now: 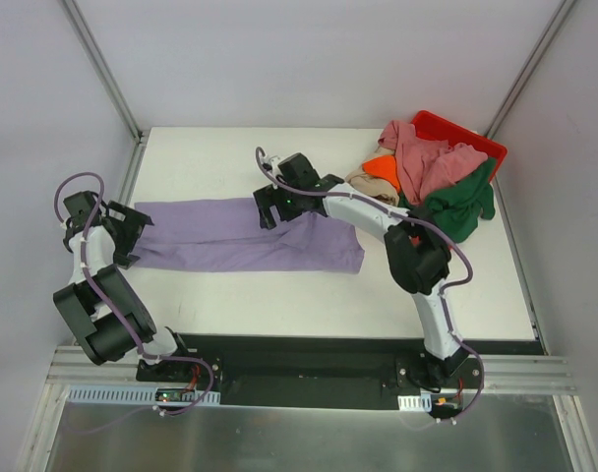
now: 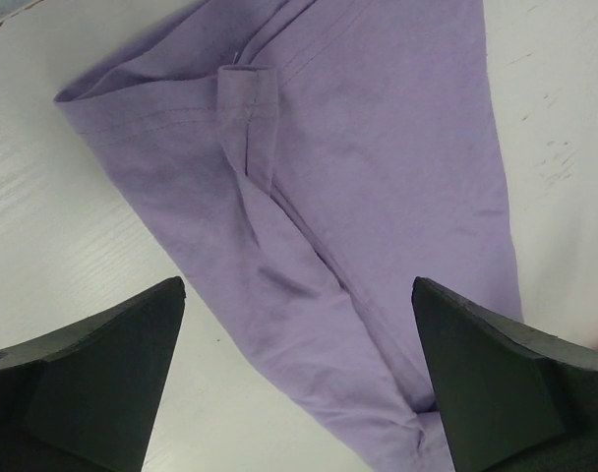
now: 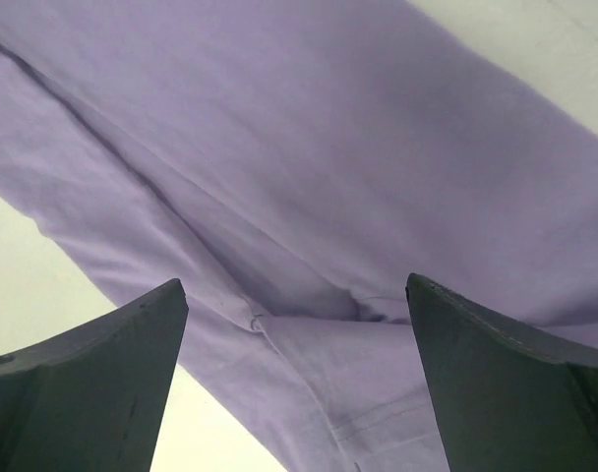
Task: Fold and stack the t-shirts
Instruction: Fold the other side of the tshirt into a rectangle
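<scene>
Lavender purple cloth t-shirt (image 1: 235,244), folded into a long band on the white worktop (image 1: 279,305).
Stitched hems; left fingers (image 2: 83,393) and right fingers (image 3: 83,393) spread apart over it.

lavender shirt (image 1: 250,241): soft matt cloth, fine weave, stitched hems, light creases.
table (image 1: 230,157): smooth white top, faint wood-like grain, slight sheen.
bin (image 1: 471,143): smooth red plastic.
left gripper (image 2: 297,285) fingers (image 2: 92,393): black, matt, plastic-like.
frame rails (image 1: 102,64): bare metal, satin.

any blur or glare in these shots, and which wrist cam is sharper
Top external: even light, only soft shadows on the table, no glare on the lavender t-shirt. Left wrist: the sharper one, stitching readable. Right wrist: softer, cloth slightly blurred.
</scene>
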